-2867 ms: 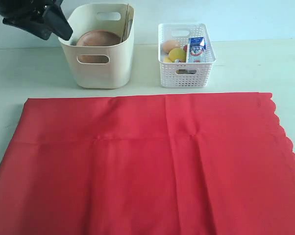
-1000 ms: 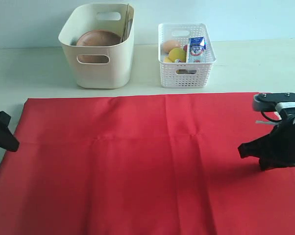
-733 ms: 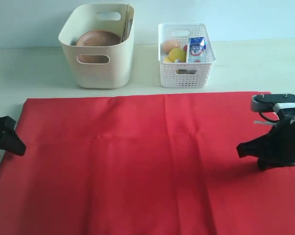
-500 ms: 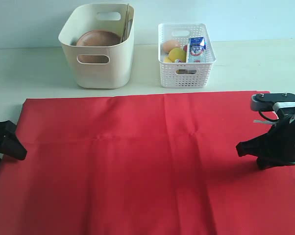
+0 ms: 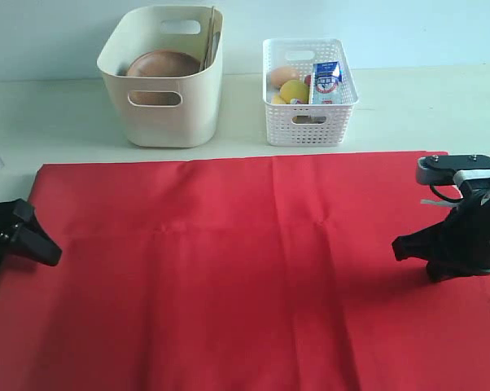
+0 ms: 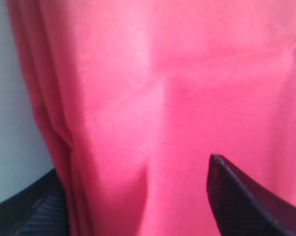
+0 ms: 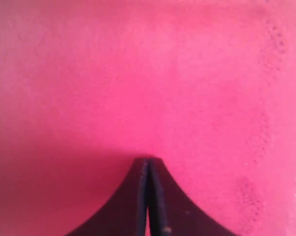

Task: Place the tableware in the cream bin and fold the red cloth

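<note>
The red cloth (image 5: 245,261) lies spread flat over the near table. My left gripper (image 5: 41,244) is at its left edge; in the left wrist view it (image 6: 135,167) is open, its fingers wide apart with bunched red cloth (image 6: 162,73) between them. My right gripper (image 5: 401,244) rests on the cloth's right side, near the scalloped edge (image 7: 266,98); it (image 7: 148,160) is shut, with no fold visible between the fingers. The cream bin (image 5: 168,122) stands at the back left and holds the brown wooden plate (image 5: 164,63). Thin pieces (image 5: 211,37) lean inside its right wall. Other tableware is hidden.
A white lattice basket (image 5: 310,126) stands right of the cream bin, holding a milk carton (image 5: 326,80), a lemon (image 5: 294,90) and an egg (image 5: 282,76). Pale table (image 5: 66,122) shows behind the cloth and beside both bins.
My left arm came down from beside the cream bin and slid inward onto the cloth's left edge, nudging that edge. The right gripper came down onto the cloth's right side.
</note>
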### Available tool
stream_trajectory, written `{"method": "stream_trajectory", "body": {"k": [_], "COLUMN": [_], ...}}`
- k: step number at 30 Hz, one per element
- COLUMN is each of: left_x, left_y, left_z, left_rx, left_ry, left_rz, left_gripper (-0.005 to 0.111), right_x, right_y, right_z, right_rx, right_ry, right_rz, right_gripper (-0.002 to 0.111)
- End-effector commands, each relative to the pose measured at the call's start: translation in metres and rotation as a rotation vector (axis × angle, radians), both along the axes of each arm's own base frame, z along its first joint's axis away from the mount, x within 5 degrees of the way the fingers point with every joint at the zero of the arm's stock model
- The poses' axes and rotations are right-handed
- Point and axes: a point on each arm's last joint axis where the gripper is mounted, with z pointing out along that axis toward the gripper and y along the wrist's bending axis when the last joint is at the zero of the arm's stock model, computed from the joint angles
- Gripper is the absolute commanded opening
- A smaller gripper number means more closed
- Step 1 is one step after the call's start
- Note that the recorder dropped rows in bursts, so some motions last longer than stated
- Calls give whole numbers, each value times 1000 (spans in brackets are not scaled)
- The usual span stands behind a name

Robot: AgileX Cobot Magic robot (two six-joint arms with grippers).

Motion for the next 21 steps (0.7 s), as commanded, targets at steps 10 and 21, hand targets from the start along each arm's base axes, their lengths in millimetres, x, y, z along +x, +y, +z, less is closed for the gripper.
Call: {"method": "stream_trajectory", "body": {"k": [10,21], "left_x": [-7,-4], "left_y": [-6,-5], "left_z": [-12,-12], "left_rx": [-81,-70], "left_ry": [76,47], "left_rz": [-58,-56], "left_gripper": [67,1], "right_x": [0,-1], "right_y": [1,2], "right_z": [-6,-6], "right_rx": [-3,6], "right_ry": [15,22], "right_rz": [3,-10], "right_gripper": [0,0]}}
